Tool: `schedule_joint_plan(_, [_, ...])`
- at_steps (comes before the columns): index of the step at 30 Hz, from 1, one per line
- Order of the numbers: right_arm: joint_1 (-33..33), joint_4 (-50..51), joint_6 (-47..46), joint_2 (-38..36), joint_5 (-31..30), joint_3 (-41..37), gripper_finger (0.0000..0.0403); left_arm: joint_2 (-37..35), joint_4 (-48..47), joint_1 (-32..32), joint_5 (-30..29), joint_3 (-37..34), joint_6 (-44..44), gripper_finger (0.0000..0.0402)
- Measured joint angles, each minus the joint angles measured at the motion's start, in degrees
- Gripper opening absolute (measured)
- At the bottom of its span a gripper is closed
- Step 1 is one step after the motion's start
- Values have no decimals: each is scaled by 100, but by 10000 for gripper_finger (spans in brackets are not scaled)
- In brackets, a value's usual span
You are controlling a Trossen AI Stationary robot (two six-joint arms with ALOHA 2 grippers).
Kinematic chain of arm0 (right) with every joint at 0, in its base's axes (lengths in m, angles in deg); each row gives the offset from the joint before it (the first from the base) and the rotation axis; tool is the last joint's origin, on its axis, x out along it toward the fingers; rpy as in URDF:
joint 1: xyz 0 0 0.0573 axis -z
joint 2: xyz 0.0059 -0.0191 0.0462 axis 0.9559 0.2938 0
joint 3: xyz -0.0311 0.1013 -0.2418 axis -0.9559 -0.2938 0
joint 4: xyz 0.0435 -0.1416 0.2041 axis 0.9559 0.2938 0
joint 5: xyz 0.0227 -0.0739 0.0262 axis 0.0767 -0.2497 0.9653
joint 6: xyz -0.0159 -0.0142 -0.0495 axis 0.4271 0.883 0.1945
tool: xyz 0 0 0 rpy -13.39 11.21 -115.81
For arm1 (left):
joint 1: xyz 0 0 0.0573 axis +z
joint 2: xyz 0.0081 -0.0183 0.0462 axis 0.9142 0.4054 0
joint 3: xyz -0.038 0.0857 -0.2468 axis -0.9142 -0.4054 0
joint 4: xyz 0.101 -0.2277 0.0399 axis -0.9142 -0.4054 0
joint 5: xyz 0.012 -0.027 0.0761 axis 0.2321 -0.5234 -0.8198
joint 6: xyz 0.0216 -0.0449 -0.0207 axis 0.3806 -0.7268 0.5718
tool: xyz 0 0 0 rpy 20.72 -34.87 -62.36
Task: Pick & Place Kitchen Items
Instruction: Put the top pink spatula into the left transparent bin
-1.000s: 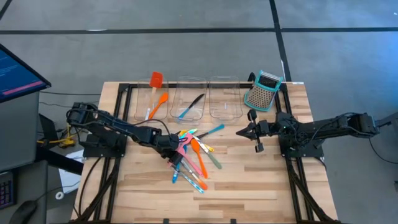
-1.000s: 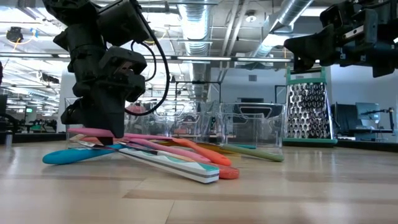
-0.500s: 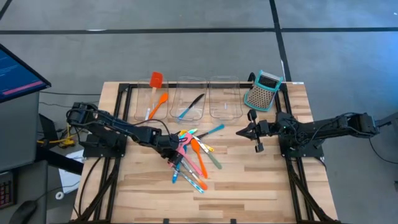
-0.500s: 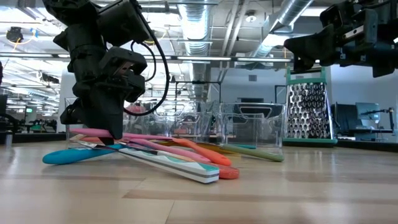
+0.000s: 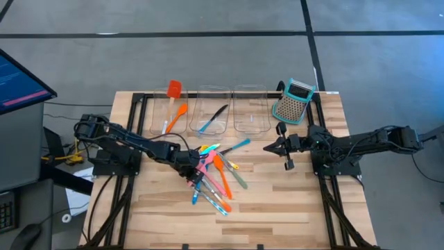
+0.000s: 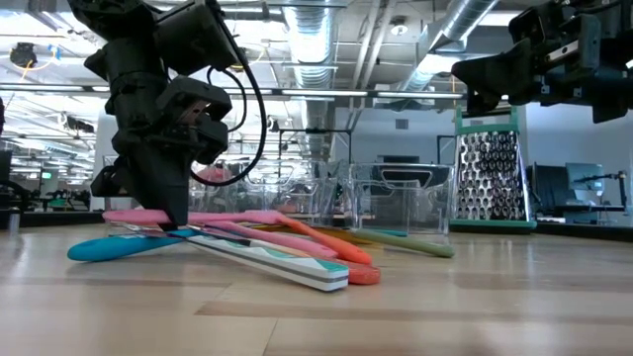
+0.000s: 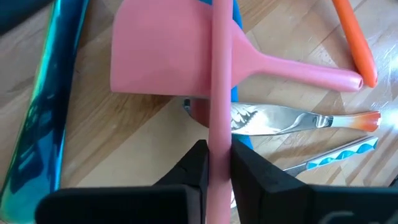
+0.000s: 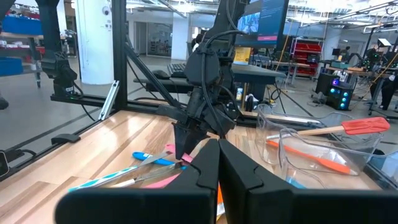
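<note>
Gripping a pink utensil (image 7: pixel 220 74) handle between left gripper (image 7: pixel 218 163) jaws, above the pile.

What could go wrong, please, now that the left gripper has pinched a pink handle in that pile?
1. The left gripper holds the slim pink handle at one end, so it may pivot or slip when lifted.
2. That handle lies across a pink spatula and a metal piece; lifting may drag or scatter them.
3. The right gripper hovers nearby, so a wide swing might meet it.

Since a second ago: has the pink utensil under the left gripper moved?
Yes. In the low view the pink utensil clamped in the left gripper has shifted slightly, still lying on the pile.
</note>
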Motion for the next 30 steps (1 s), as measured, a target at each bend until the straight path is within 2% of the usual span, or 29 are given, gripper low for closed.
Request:
schedule_joint_plan(5, [0, 2, -2, -2, 0, 0, 0, -383, -166, -2, -22, -2, -4, 31])
schedule_joint_plan(18, [-2, 0, -1, -2, 2, -2, 0, -2411, -937, -42, -1036, 1, 178, 26])
schedule_joint_plan(22, [0, 2, -2, -2, 0, -2, 0, -2895, -1008, -42, -1127, 1, 569, 20])
schedule_joint_plan(26, [-1, 15, -3, -2, 0, -2, 0, -3275, -1016, -61, -1280, 3, 1412, 19])
schedule_joint_plan(30, [-2, 15, -20, -2, 0, -2, 0, -3445, -971, -71, -1985, 3, 1741, 18])
